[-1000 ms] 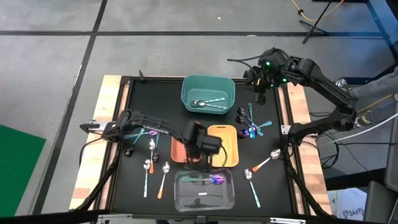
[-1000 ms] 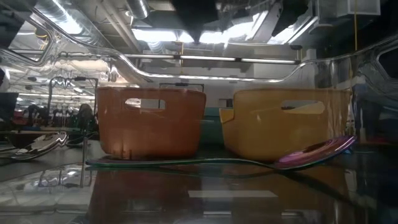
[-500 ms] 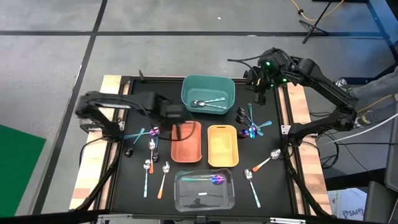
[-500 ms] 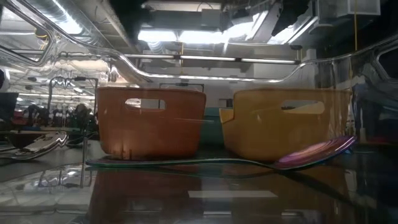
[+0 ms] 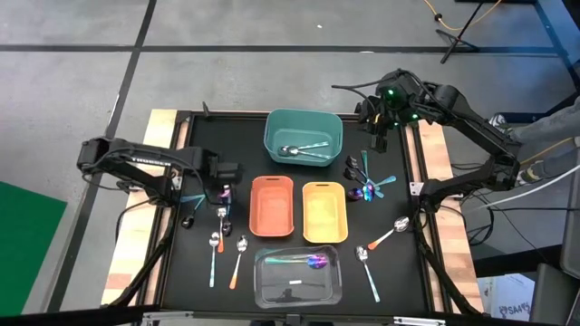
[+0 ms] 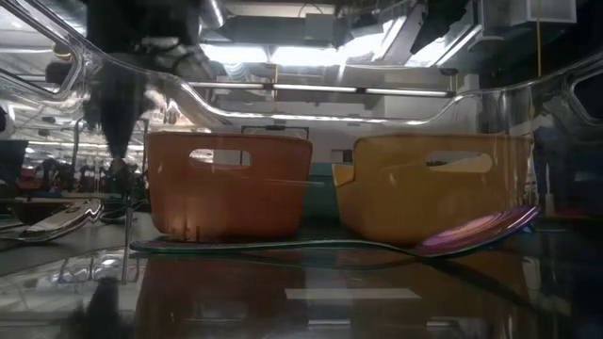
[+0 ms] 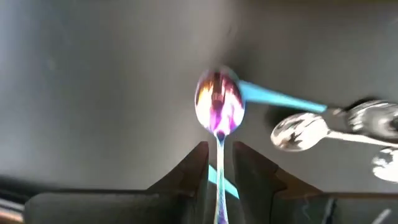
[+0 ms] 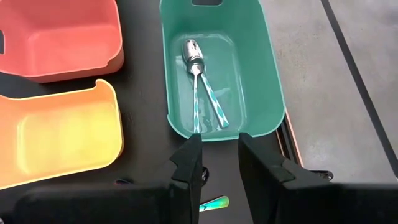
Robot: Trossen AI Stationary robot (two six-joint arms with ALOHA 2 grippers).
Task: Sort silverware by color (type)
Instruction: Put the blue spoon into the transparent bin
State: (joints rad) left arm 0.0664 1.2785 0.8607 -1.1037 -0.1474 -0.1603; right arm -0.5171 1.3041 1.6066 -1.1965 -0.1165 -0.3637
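Note:
An iridescent purple-teal spoon (image 7: 219, 102) lies flat on the black mat at the left (image 5: 225, 193), across a teal handle (image 7: 273, 97). My left gripper (image 7: 219, 150) points down over it (image 5: 224, 184), open, with one finger on each side of the spoon's thin handle; I see no touch. My right gripper (image 8: 221, 163) hangs open and empty to the right of the teal bin (image 8: 221, 68), at the table's far right (image 5: 376, 136). More silverware lies loose on the mat left (image 5: 217, 243) and right (image 5: 364, 178).
The teal bin (image 5: 304, 136) holds two silver spoons (image 8: 198, 74). The orange bin (image 5: 272, 205) and the yellow bin (image 5: 324, 210) stand mid-table. The clear bin (image 5: 299, 282) at the near edge holds an iridescent spoon (image 6: 471, 231). Spoons lie at the right (image 5: 388, 235).
My left gripper has swung from above the orange bin toward the table's left edge and a little toward the far edge. It has sunk over the iridescent spoon and rolled somewhat. It now shows in the low view at the left.

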